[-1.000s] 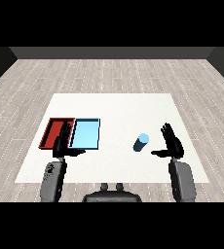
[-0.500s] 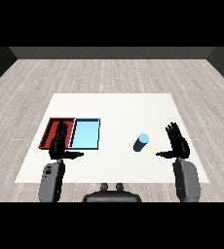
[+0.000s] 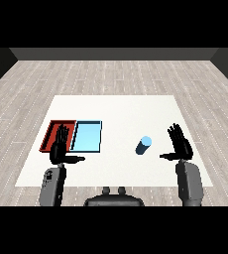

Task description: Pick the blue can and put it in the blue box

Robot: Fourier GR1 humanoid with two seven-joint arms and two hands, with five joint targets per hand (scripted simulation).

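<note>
- Blue can [image 3: 143, 145] stands on the desk [image 3: 121, 106], just left of the right robot hand [image 3: 180, 146], untouched.
- Right robot hand: fingers straight, thumb out, holding nothing.
- Left robot hand [image 3: 60, 147]: also spread, over the red tray [image 3: 50, 135]; blue tray [image 3: 88, 136] just to its right.
- Risk: a sideways approach may tip the can before the fingers curl round it.

Blue can [image 3: 143, 145] and light blue tray [image 3: 87, 136] on the white table [image 3: 116, 111]

The can is a small light blue cylinder with a paler top, seemingly upright, alone on the right half of the table, nearer the front edge than the back. The tray is a shallow rectangle with a darker blue rim and a pale floor, nothing in it; it lies on the left half, well apart from the can, its long sides running front to back
</note>
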